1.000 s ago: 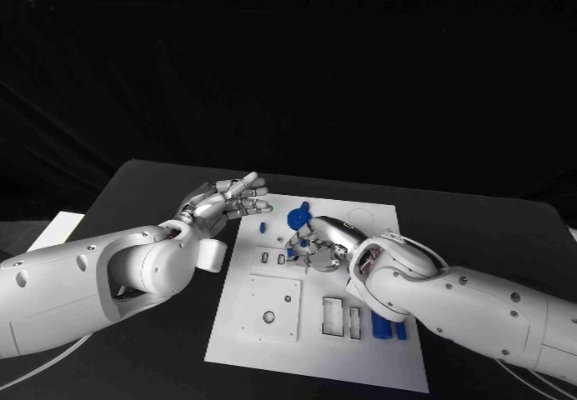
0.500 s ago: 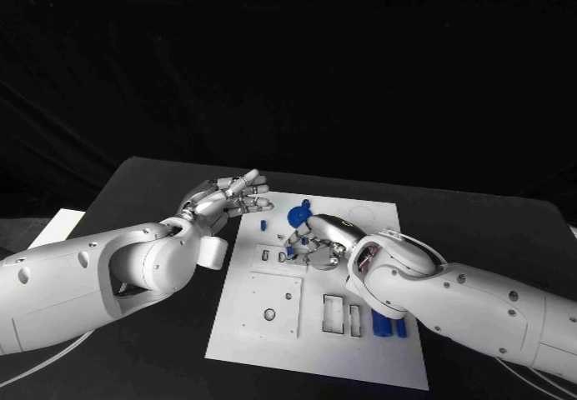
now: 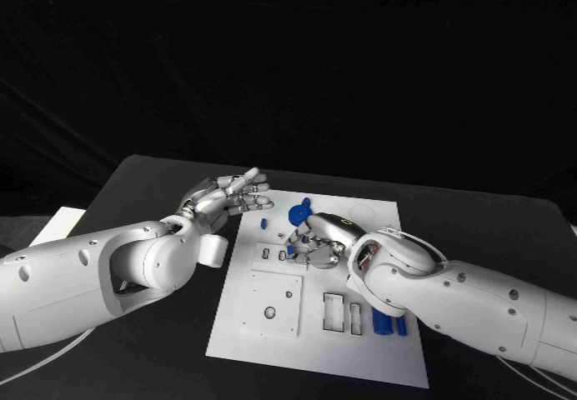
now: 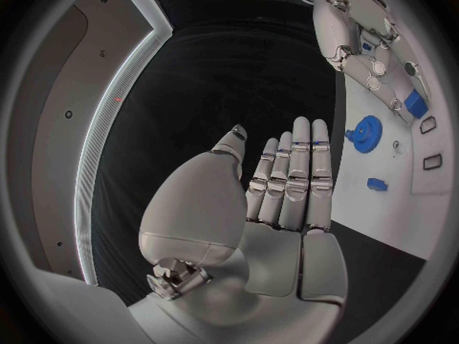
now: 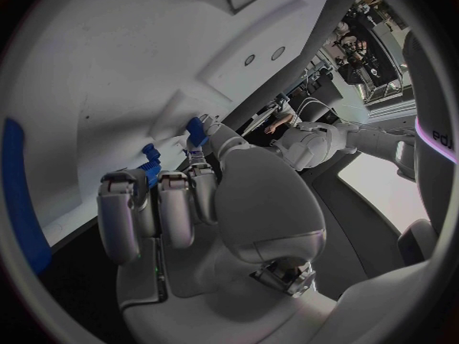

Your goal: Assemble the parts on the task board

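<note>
The white task board (image 3: 361, 358) lies in the middle of the black table. My right hand (image 3: 315, 242) is curled down over the board's middle, its fingertips pinching a small blue part (image 5: 150, 172) against the board; the left wrist view also catches this hand (image 4: 359, 46). A blue gear (image 3: 297, 217) (image 4: 364, 134) stands just beyond it, with a tiny blue piece (image 3: 263, 225) (image 4: 378, 183) to its left. My left hand (image 3: 228, 200) (image 4: 287, 183) hovers empty beside the board's far left corner, fingers straight and apart.
Two long blue parts (image 3: 385, 323) lie on the board near my right forearm. Rectangular slots (image 3: 334, 312) and a square plate (image 3: 271, 304) take up the board's near half. A white sheet (image 3: 57, 227) sits at the table's left edge.
My right hand has stayed closed over the small blue part. The left hand has barely moved.
</note>
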Controlling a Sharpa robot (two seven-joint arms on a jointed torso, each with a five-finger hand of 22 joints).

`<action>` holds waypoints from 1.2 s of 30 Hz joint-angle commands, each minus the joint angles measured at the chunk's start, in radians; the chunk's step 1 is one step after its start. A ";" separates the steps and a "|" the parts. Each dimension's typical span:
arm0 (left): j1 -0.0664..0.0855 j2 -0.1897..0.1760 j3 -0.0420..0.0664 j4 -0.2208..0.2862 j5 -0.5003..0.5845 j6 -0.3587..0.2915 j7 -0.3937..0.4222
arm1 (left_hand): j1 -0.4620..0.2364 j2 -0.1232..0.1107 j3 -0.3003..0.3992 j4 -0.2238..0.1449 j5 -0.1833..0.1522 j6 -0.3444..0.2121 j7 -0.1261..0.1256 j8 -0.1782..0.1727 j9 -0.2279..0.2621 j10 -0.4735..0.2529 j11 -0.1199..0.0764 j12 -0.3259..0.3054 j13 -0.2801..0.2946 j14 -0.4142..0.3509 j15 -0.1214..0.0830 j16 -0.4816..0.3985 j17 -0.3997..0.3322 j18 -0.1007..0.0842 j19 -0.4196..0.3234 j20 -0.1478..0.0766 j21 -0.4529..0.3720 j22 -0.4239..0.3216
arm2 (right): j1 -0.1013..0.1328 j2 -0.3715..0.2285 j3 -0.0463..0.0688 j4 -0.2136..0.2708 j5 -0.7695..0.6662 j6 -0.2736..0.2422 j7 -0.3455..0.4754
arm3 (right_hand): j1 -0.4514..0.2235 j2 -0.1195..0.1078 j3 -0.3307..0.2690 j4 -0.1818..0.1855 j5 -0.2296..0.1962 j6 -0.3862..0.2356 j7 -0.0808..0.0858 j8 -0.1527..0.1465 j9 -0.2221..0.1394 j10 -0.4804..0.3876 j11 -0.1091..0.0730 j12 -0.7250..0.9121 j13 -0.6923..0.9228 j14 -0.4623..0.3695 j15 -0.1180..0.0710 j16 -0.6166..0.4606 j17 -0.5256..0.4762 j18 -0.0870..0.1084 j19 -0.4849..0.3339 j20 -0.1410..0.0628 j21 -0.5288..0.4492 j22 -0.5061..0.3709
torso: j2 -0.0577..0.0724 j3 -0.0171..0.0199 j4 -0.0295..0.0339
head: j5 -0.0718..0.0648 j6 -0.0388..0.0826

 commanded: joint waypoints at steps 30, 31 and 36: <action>0.001 0.001 0.001 0.001 0.001 0.022 0.006 | 0.003 0.004 -0.001 -0.005 -0.001 0.001 0.005 -0.007 0.000 -0.007 0.002 -0.006 0.000 -0.005 0.000 -0.004 0.002 0.002 -0.005 0.000 -0.005 -0.001 | -0.009 0.000 -0.010 -0.010 -0.052 0.057 -0.078 | -0.053 -0.073 -0.027 0.009 -0.026 -0.074 0.025 -0.014 -0.006 -0.059 0.022 -0.082 0.009 0.085 0.015 0.001 0.179 -0.015 0.081 0.007 0.001 0.196 | 0.000 0.0002 -0.0011 | -0.004 -0.003; 0.001 0.001 0.001 0.001 0.001 0.022 0.006 | 0.003 0.004 -0.001 -0.005 -0.001 0.001 0.005 -0.007 0.000 -0.007 0.002 -0.006 0.000 -0.005 0.000 -0.004 0.002 0.002 -0.005 0.000 -0.005 -0.001 | -0.009 0.000 -0.010 -0.010 -0.053 0.054 -0.078 | -0.055 -0.075 -0.030 0.010 -0.029 -0.077 0.025 -0.013 -0.006 -0.062 0.022 -0.087 0.006 0.085 0.015 0.002 0.180 -0.015 0.081 0.007 0.001 0.196 | 0.000 0.0002 -0.0011 | -0.004 -0.003; 0.001 0.001 0.001 0.001 0.001 0.023 0.005 | 0.003 0.004 -0.001 -0.005 -0.001 0.001 0.005 -0.007 0.000 -0.007 0.002 -0.006 0.000 -0.005 0.000 -0.004 0.002 0.002 -0.005 0.000 -0.005 -0.001 | -0.009 0.001 -0.010 -0.010 -0.052 0.038 -0.075 | -0.069 -0.087 -0.052 0.021 -0.044 -0.098 0.029 -0.014 -0.007 -0.085 0.026 -0.123 -0.019 0.086 0.019 0.003 0.184 -0.015 0.081 0.010 0.001 0.196 | 0.000 0.0004 -0.0007 | -0.005 -0.003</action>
